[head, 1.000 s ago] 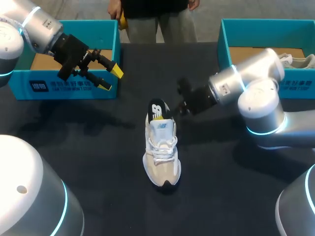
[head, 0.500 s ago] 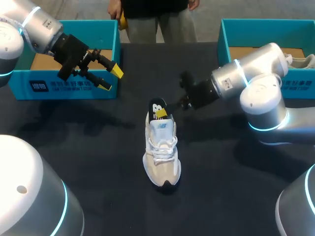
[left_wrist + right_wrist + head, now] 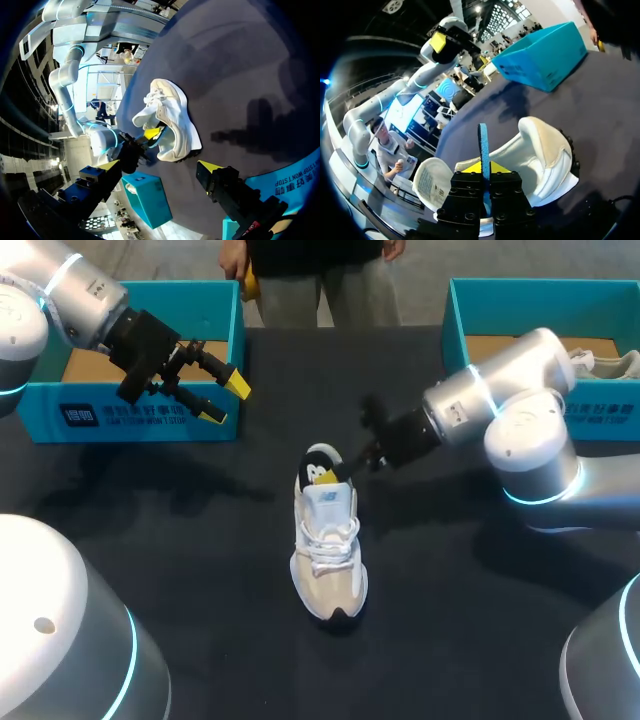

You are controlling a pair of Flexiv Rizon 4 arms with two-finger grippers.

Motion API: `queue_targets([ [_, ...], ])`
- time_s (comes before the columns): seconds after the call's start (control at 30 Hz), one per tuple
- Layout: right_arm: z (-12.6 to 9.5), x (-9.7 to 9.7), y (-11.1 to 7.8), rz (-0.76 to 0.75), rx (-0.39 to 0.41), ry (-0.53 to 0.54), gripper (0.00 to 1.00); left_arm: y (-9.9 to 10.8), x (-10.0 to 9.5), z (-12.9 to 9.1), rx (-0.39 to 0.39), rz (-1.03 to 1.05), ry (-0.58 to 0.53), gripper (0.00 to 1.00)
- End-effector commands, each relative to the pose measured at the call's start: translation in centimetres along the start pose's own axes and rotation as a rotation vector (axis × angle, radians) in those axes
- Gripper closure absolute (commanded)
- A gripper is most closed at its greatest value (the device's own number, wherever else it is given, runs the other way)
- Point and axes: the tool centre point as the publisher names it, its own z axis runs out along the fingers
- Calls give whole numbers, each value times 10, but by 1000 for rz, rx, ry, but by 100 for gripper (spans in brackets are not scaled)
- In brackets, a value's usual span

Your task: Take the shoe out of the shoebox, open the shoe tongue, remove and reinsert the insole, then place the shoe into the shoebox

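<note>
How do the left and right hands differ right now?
Grip: the left hand is open and empty, while the right hand is shut on the insole, which stands edge-on between its fingers.
Place: the left hand hangs by the front wall of the left shoebox, away from the shoe, while the right hand is at the shoe's heel opening.
Shared: both have two yellow-tipped fingers.
</note>
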Motion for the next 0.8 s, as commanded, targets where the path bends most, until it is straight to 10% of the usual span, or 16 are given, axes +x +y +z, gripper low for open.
queue_targets([
  [0.03, 6, -2, -5, 11, 13, 1, 100, 0, 0, 0, 2, 1, 2, 0],
  [0.1, 7, -2, -6, 14, 15, -2, 100, 0, 0, 0, 2, 1, 2, 0],
  [0.17, 5, -2, -6, 15, 10, -8, 73, 0, 0, 0, 2, 1, 2, 0],
  [0.8, -5, 10, 11, -36, -12, -43, 34, 0, 0, 0, 2, 1, 2, 0],
])
